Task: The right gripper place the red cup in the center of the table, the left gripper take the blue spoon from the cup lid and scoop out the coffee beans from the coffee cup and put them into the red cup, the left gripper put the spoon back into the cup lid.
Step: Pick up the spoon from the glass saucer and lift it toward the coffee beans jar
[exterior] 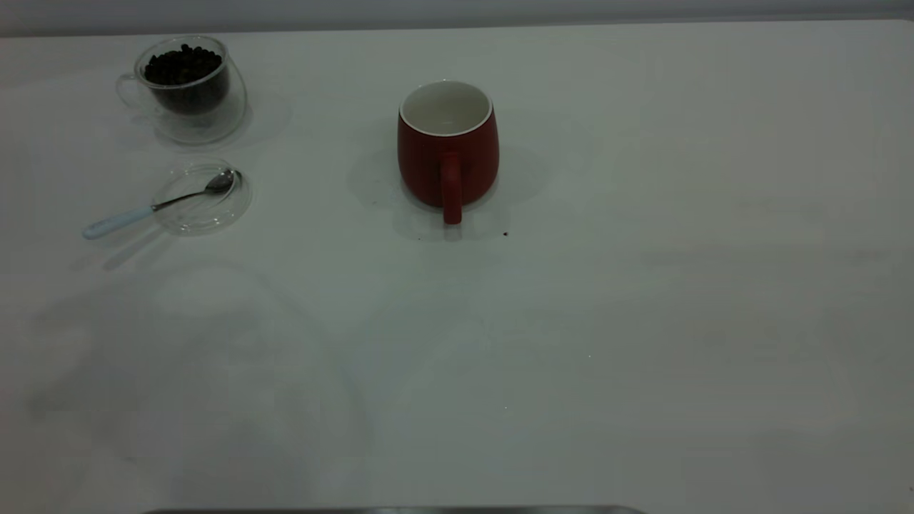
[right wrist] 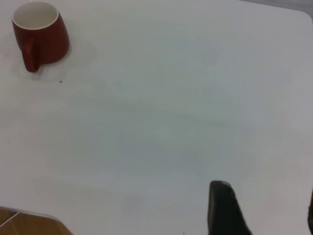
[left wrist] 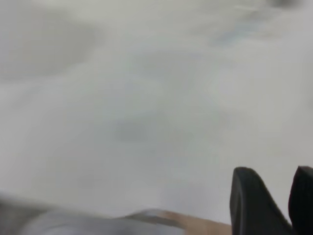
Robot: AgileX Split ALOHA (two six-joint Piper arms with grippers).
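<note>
From outside, a white counter (exterior: 643, 285) is seen: the red cup (exterior: 448, 146) at its middle, the blue spoon (exterior: 153, 207) laid in the cup lid (exterior: 203, 198). The left hand (left wrist: 278, 205), fingers slightly parted, grips nothing. The right hand (right wrist: 261, 208) is spread, empty.

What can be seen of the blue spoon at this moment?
The blue spoon is a small teaspoon with a shiny metal bowl and stem and a pale blue handle. It lies untouched, its bowl resting inside the clear cup lid and its handle sticking out over the rim onto the white table, pointing away from the red cup. The bowl looks empty. No gripper is near it.
</note>
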